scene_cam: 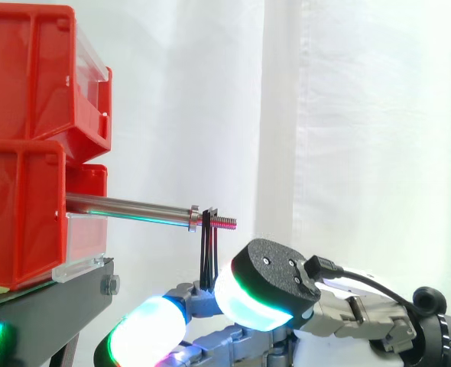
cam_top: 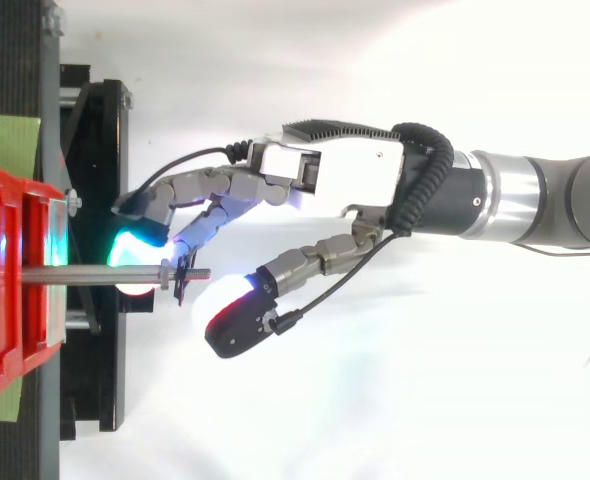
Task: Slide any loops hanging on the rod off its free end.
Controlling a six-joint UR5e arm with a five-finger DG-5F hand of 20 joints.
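- Side view first: my fingers [scene_cam: 147, 333] are stretched out low under the rod, loose and not clenched, pads glowing white and green.
- One slimmer finger reaches up to the bottom of the black loop [scene_cam: 209, 256]. It is right at it, but I cannot tell whether it actually touches.
- My thumb [scene_cam: 265, 289] sits just to the right of the loop's lower end, its big pad facing the fingers.
- From above, thumb and fingers are spread apart, with nothing pinched between them; my hand [cam_top: 345, 175] comes in from the right.
- The loop hangs straight down from the rod [scene_cam: 126, 206], out near the free end, just past the small collar [scene_cam: 193, 218], on the threaded tip.
- From above, the loop shows as a thin dark sliver across the rod [cam_top: 105, 272].
- The rod pokes out level from the red bins [scene_cam: 27, 76] on the left.
- The bins are stacked on the black stand [scene_cam: 50, 306], white curtain [scene_cam: 363, 115] behind.
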